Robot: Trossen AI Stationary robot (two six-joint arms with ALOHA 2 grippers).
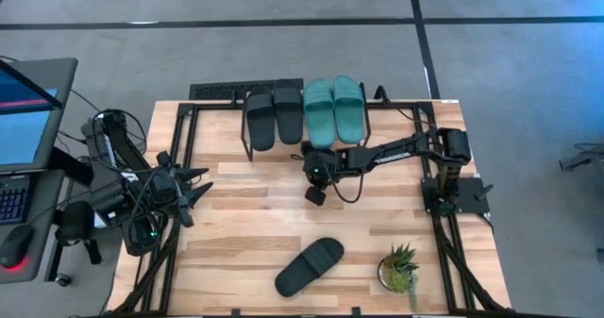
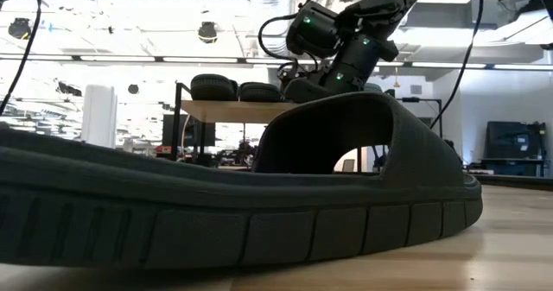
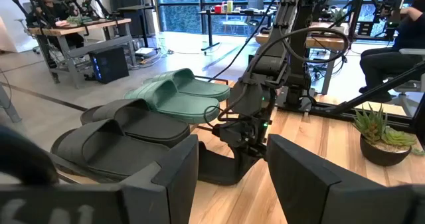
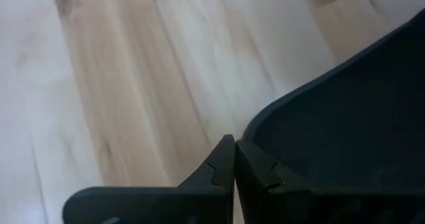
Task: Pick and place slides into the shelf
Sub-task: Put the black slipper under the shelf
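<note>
The left gripper (image 1: 193, 193) waits at the table's (image 1: 245, 233) left edge, fingers spread, holding nothing. On the shelf (image 1: 226, 92) lie two black slides (image 1: 274, 116) and two teal slides (image 1: 333, 106). The right gripper (image 1: 315, 193) is clenched beside a dark slide's (image 4: 358, 117) edge; whether it pinches that edge cannot be told. Another black slide (image 1: 310, 266) lies near the table's front.

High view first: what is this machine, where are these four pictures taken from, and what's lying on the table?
It is a robot with two arms at a wooden table. One camera looks down from above, one sits at table height, one rides on each wrist. On the shelf lie two black slides and two teal slides. Another black slide lies near a potted plant. The right fingers are shut beside one more dark slide; nothing is clearly held. The left fingers wait open at the table's left.
</note>
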